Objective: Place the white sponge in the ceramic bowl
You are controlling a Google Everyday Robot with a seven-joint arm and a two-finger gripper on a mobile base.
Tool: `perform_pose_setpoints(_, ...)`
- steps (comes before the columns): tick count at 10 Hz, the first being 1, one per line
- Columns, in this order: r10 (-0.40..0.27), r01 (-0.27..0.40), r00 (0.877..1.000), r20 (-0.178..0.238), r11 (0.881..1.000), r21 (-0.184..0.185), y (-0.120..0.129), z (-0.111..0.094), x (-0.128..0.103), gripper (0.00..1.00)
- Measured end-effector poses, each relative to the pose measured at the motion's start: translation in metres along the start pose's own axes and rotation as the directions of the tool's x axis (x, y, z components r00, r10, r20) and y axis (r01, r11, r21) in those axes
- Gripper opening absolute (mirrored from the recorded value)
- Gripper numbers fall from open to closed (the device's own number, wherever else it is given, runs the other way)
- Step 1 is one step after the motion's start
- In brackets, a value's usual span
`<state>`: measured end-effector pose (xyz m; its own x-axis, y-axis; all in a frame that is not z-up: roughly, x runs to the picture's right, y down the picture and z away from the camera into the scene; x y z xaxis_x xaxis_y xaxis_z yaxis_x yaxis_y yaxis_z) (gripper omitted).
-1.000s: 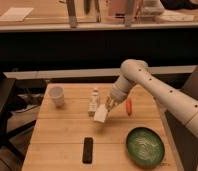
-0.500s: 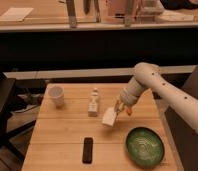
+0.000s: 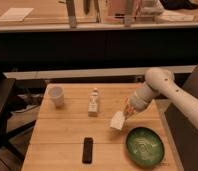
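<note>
Since the earlier frames the arm has swung the white sponge (image 3: 117, 120) away from the small white bottle (image 3: 94, 102) and across the table (image 3: 62, 135) toward the right, so that it is now nearer the ceramic bowl (image 3: 144, 146) than it was half a second ago. The claw (image 3: 124, 114) is closed tight on the sponge's upper end, and the pale block hangs from it tilted, one corner pointing down toward the wood. The sponge sits between the bottle and the bowl, just beside the bowl's upper left rim but not over its inside; whether its lowest corner touches the table I cannot tell. The white arm (image 3: 159, 87) reaches in from the right edge of the view, bends at a rounded joint and slopes down and left to the claw. The bowl lies near the table's front right corner, dark green at the rim with a lighter speckled inside, and nothing lies in it. The bottle stands upright near the middle of the table, and a white cup (image 3: 56, 96) stands upright well to its left, near the back left corner. A flat black oblong thing (image 3: 87, 150) lies near the front edge, left of the bowl and apart from it.
</note>
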<state>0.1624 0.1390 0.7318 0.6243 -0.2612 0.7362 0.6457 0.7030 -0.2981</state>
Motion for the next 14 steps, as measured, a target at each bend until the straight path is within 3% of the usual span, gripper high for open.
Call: perform_pose_setpoints(14, 0.094, -0.093, 0.996, -0.001, 0.995, 0.026, 0.042, 0.009, 0.017, 0.01)
